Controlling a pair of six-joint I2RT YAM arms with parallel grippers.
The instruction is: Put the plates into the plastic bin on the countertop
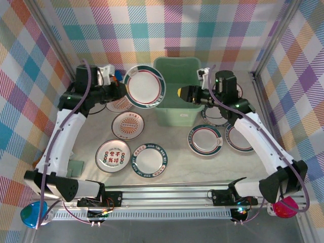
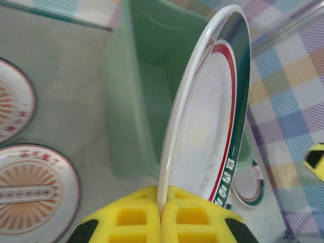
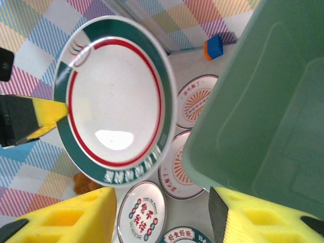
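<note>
Teal-rimmed plate is clamped on edge by the left gripper for handover to the right gripper, which is positioned half-open high above the plastic bin, ready to take it

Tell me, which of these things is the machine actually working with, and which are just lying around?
Part of the job: the teal-rimmed plate in the left pincer, the green bin, the other plates on the countertop.

Just lying about: the small blue-and-orange block, the pale green pad at the left edge.
</note>
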